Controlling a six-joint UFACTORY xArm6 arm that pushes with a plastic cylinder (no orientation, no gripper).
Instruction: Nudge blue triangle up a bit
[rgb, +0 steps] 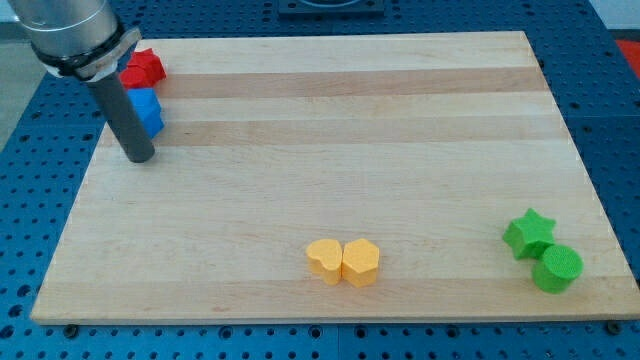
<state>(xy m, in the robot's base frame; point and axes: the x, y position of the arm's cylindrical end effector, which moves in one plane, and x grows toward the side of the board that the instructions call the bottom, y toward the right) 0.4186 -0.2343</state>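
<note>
A blue block, partly hidden behind the rod so its shape is hard to make out, lies near the board's top left corner. A red star-like block sits just above it, touching or nearly touching. My tip rests on the board just below and slightly left of the blue block, close to it. The dark rod rises up and left from the tip and covers the blue block's left side.
A yellow heart-like block and a yellow hexagon touch each other near the bottom middle. A green star and a green cylinder sit at the bottom right. The wooden board lies on a blue perforated table.
</note>
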